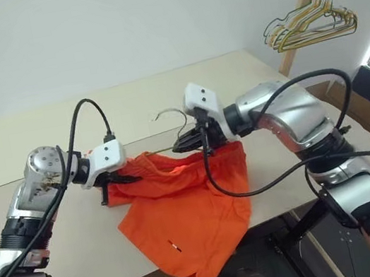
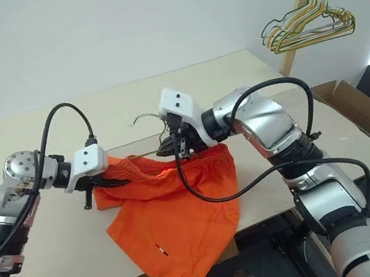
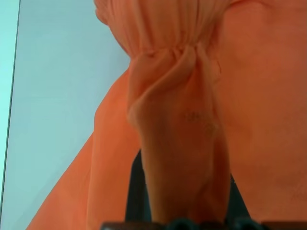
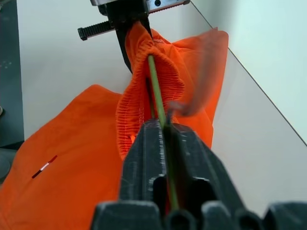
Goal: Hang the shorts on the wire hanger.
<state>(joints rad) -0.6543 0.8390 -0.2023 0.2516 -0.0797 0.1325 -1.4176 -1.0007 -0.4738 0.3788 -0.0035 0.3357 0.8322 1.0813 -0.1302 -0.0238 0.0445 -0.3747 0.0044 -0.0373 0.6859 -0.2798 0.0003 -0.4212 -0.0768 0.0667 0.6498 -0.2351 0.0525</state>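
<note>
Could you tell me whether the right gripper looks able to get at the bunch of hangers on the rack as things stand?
Probably not: the right gripper is shut on the wire hanger inside the shorts, and the bunch hangs beyond the table.

Most of the wire hanger (image 1: 166,115) is buried inside the shorts (image 1: 183,210), just the hook and one stretch of wire poking out. The left gripper's fingers (image 3: 136,191) vanish under bunched orange cloth. One leg of the shorts droops past the table (image 1: 29,151) edge, its hem unclear.
</note>
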